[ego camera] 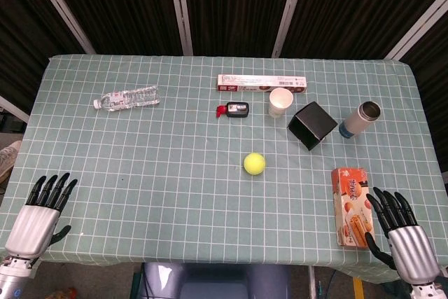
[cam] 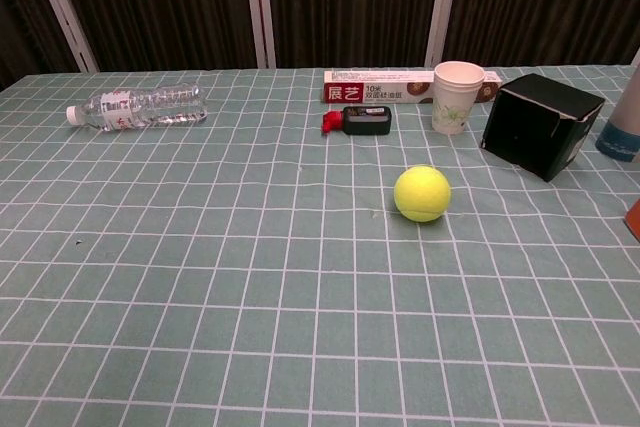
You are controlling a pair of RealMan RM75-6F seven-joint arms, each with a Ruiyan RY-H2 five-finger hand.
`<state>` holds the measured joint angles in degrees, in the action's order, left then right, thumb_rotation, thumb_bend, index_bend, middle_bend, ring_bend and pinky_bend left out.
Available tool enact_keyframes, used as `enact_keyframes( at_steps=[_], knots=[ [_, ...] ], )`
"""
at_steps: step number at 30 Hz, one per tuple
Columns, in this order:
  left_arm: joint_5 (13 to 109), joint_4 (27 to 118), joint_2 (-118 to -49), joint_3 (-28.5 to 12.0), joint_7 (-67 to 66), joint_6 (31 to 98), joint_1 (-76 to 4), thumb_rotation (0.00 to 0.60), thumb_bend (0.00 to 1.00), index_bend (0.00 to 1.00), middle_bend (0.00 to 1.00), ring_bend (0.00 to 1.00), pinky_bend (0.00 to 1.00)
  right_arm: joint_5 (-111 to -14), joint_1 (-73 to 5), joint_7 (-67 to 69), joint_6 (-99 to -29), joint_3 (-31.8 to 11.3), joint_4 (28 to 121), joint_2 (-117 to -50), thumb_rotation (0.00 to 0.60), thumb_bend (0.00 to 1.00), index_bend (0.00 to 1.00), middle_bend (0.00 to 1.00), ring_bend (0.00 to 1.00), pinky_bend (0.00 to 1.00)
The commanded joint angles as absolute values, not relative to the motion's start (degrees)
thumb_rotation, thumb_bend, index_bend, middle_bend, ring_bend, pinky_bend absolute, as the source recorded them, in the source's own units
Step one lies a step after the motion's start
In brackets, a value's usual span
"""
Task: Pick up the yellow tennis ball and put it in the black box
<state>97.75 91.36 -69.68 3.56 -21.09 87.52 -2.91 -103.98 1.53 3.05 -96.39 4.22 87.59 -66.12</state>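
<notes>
The yellow tennis ball (ego camera: 254, 164) (cam: 421, 193) lies alone on the checked cloth near the table's middle. Beyond it to the right, the black box (ego camera: 313, 125) (cam: 541, 125) lies tipped on its side. My left hand (ego camera: 40, 209) hovers at the near left corner with fingers apart and nothing in it. At the near right corner is my right hand (ego camera: 401, 230), likewise empty with fingers spread, beside an orange snack box. Both hands are far from the ball, and the chest view shows neither.
A water bottle (ego camera: 127, 98) lies at the far left. A long carton (ego camera: 262, 82), a paper cup (ego camera: 280, 102) and a small black-and-red item (ego camera: 234, 109) sit behind the ball. A steel flask (ego camera: 360, 120) stands right of the box. The orange snack box (ego camera: 350, 204) is at the near right.
</notes>
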Motion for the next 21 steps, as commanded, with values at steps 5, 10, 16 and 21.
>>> enact_keyframes(
  at_steps=[5, 10, 16, 21],
  knots=[
    [96.9, 91.1, -69.7, 3.1, -20.1, 87.5, -2.9, 0.6, 0.11, 0.0, 0.0, 0.0, 0.0, -104.3, 1.2, 2.7, -95.8, 4.4, 87.8, -66.2, 0.6, 0.45, 0.0, 0.0, 0.0, 0.0],
    [97.9, 91.4, -69.7, 3.6, -20.9, 88.1, -2.6, 0.6, 0.11, 0.0, 0.0, 0.0, 0.0, -104.5, 1.1, 3.8, -95.3, 4.8, 87.7, -66.8, 0.6, 0.45, 0.0, 0.0, 0.0, 0.12],
    [99.3, 91.6, -69.7, 4.2, -20.6, 88.3, -2.6, 0.6, 0.11, 0.0, 0.0, 0.0, 0.0, -103.4, -2.5, 18.7, -87.2, 8.3, 94.9, -65.5, 0.6, 0.48, 0.03, 0.05, 0.11, 0.47],
    [99.5, 91.9, -69.9, 4.4, -21.6, 87.1, -3.1, 0.6, 0.11, 0.0, 0.0, 0.0, 0.0, -101.2, -6.6, 30.0, -81.3, 8.4, 103.0, -63.7, 0.6, 0.69, 0.12, 0.16, 0.2, 0.54]
  ],
)
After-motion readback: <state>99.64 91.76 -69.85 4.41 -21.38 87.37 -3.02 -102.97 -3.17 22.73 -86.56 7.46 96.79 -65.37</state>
